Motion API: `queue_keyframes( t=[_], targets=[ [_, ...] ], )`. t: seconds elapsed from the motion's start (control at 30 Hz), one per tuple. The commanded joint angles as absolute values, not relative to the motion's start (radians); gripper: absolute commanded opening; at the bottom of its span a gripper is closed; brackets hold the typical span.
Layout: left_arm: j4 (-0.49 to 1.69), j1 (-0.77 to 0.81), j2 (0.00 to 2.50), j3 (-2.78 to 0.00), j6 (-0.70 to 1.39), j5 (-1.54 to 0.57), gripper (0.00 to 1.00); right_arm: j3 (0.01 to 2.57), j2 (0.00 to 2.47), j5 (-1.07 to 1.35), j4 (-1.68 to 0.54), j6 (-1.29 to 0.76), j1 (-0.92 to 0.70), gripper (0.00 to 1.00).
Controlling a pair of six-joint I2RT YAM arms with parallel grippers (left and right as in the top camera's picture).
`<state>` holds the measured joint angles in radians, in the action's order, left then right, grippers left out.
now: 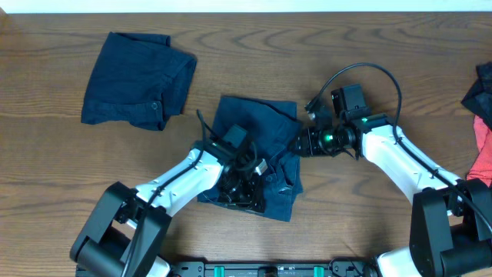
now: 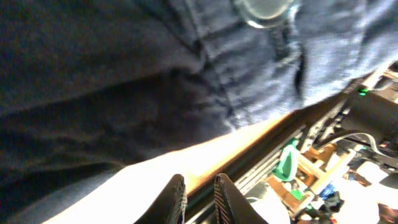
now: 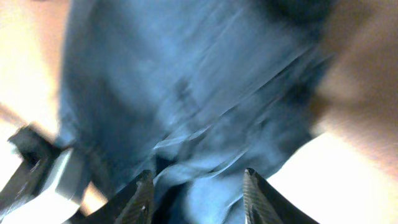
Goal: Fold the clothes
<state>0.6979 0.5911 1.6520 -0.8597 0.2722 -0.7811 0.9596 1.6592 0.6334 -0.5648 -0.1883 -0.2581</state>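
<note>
Step in hand: folding the dark navy fabric shorts (image 1: 261, 115) at mid-tabletop (image 1: 369, 46). Right tool (image 3: 196, 179) gapes over their edge; left tool (image 2: 198, 185) looks slightly open, empty. Next, clamp that edge.

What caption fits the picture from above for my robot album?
Left arm and right arm reach onto navy shorts mid-table; a second navy pair lies upper left.

No readable text, labels or numbers anywhere
</note>
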Motion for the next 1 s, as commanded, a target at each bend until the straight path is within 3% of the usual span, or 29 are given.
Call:
queue_keyframes(
  t=[0.0, 0.23, 0.33, 0.43, 0.67, 0.97],
  targets=[
    [0.698, 0.563, 1.592, -0.871, 0.266, -0.857, 0.22, 0.962, 1.654, 0.752, -0.615, -0.132, -0.301, 0.44],
    [0.697, 0.468, 1.452, -0.873, 0.266, -0.811, 0.36, 0.96, 1.655, 0.709, -0.685, -0.115, -0.419, 0.34],
    [0.693, 0.411, 1.411, -0.873, 0.266, -0.704, 0.43, 0.96, 1.655, 0.573, -0.762, -0.191, -0.468, 0.15],
    [0.681, 0.375, 1.402, -0.873, 0.266, -0.577, 0.44, 0.96, 1.655, 0.416, -0.836, -0.243, -0.491, 0.02],
    [0.595, 0.371, 1.466, -0.872, 0.265, -0.5, 0.44, 0.959, 1.655, 0.294, -0.998, -0.334, -0.492, 0.01],
    [0.549, 0.378, 1.655, -0.872, 0.266, -0.526, 0.44, 0.951, 1.655, 0.236, -1.018, -0.363, -0.492, 0.02]
  ],
)
